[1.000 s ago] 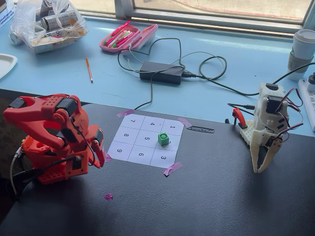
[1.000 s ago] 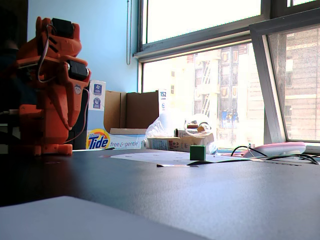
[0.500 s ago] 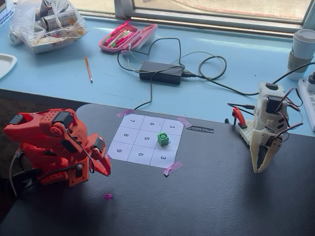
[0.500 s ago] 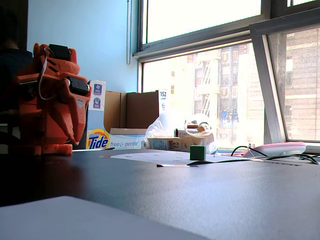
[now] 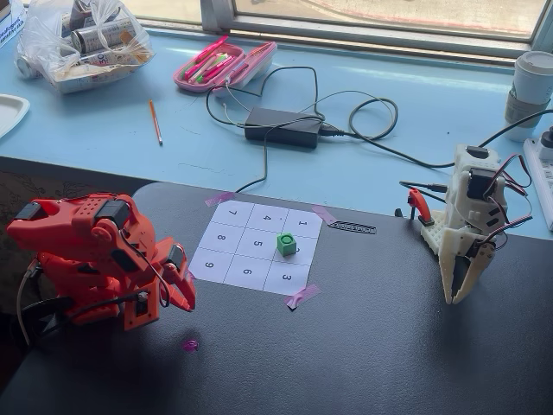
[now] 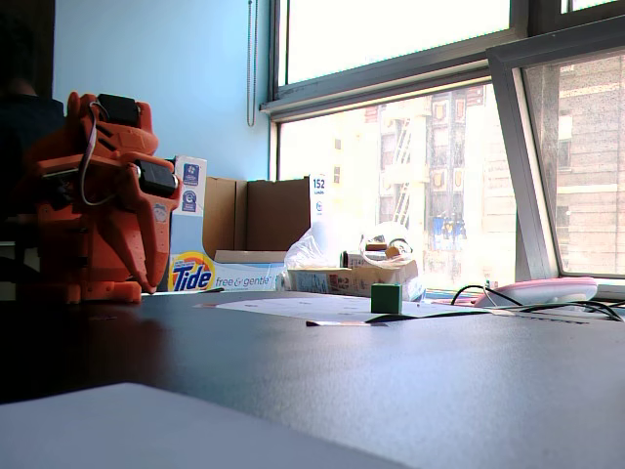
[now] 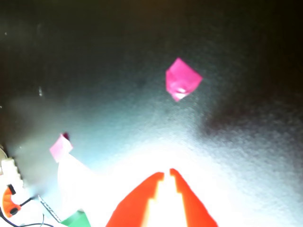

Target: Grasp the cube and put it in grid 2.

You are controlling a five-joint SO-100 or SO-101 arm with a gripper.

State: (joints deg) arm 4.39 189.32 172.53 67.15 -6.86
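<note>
Plainly, bright green cube point(image 5: 287, 244), dark-marked top.

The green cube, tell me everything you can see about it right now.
The cube is small, bright green and looks like plastic, with a dark round mark on its top face. In a fixed view it sits flat and upright on the numbered paper sheet, on the cell between 1 and 3, covering that cell's number. Nothing holds it: the orange arm's gripper is off to the left in that view, apart from the sheet. In a fixed view from table height it stands alone on the paper.
</note>
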